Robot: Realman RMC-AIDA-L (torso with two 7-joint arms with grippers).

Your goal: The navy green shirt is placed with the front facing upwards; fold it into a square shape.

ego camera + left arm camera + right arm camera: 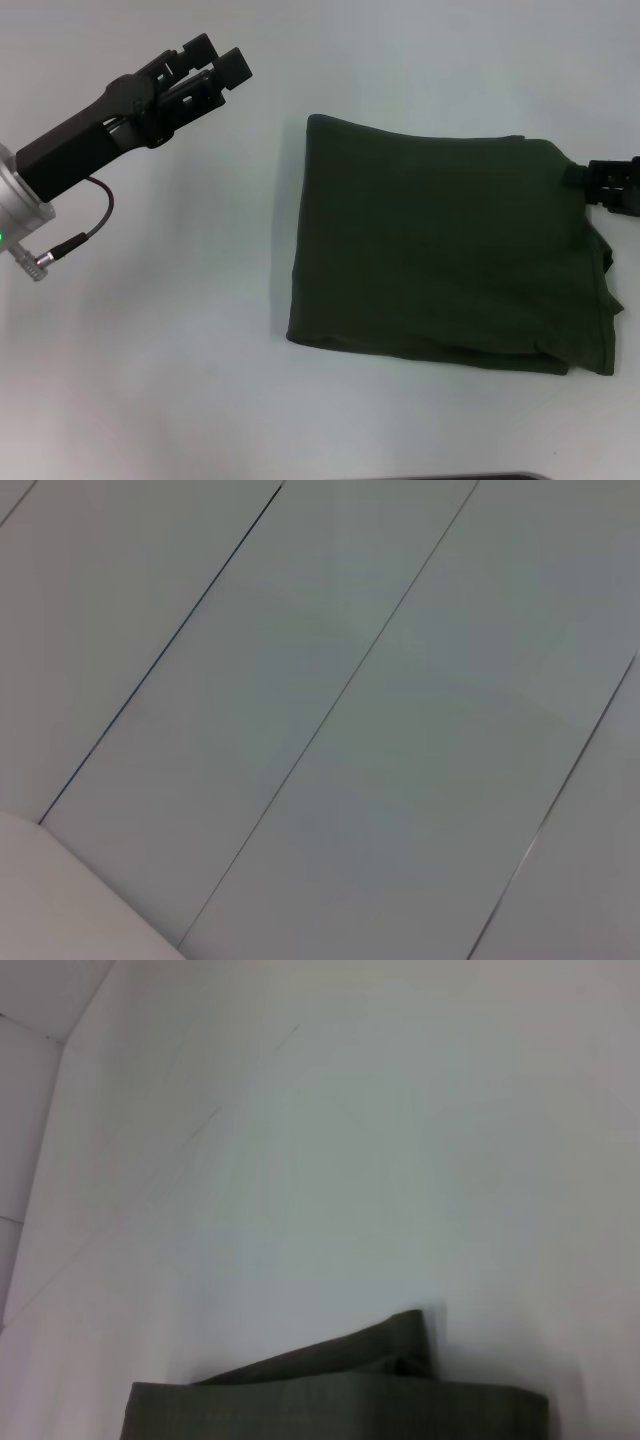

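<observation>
The navy green shirt (440, 255) lies folded into a rough rectangle on the white table, right of centre in the head view. No lettering or neck tag shows. Its right side is uneven, with layers sticking out at the lower right. My right gripper (600, 185) is at the shirt's upper right corner, touching the cloth edge, and is mostly cut off by the picture's edge. The right wrist view shows a folded shirt edge (340, 1395) on the table. My left gripper (220, 55) is open and empty, raised at the far left, well away from the shirt.
The white table (160, 380) lies bare to the left of and in front of the shirt. A dark strip (450, 476) shows at the table's near edge. The left wrist view shows only pale panels with thin seams (330, 700).
</observation>
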